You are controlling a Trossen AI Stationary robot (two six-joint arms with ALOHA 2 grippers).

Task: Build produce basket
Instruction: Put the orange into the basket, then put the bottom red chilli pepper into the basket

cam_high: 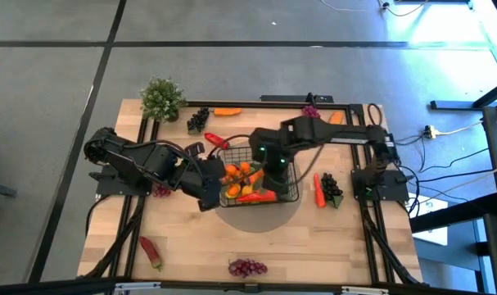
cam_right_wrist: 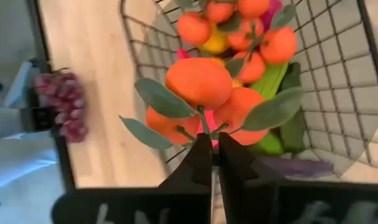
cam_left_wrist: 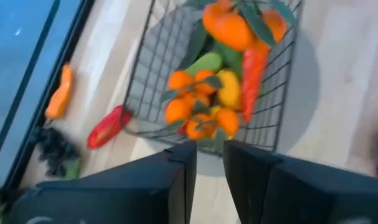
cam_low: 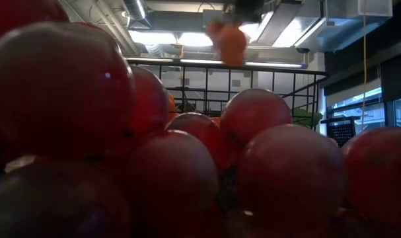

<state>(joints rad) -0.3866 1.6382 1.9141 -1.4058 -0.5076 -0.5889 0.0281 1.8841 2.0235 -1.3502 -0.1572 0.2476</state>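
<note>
Oranges (cam_right_wrist: 201, 84) on a leafy sprig hang from my right claw (cam_right_wrist: 213, 149), its fingers pinched together on the stem, right over the basket (cam_high: 289, 190). That black wire basket sits near the middle of the table (cam_high: 330, 238), on a grey round mat, and already holds more oranges (cam_left_wrist: 195, 106), a lemon (cam_left_wrist: 228, 90), a red pepper (cam_left_wrist: 254, 68) and something green (cam_left_wrist: 204, 62). My left claw (cam_left_wrist: 208, 155) hovers just beside the basket's left edge, fingers a little apart and holding nothing. Around the table lie other produce: a red pepper (cam_high: 216, 140) touching the basket's far-left corner, dark grapes (cam_high: 198, 120) and an orange piece (cam_high: 227, 111) near the potted plant (cam_high: 162, 98), a carrot (cam_high: 319, 190) beside dark grapes (cam_high: 332, 190) on the right, a chilli (cam_high: 151, 251) and purple grapes (cam_high: 247, 267) along the near edge.
</note>
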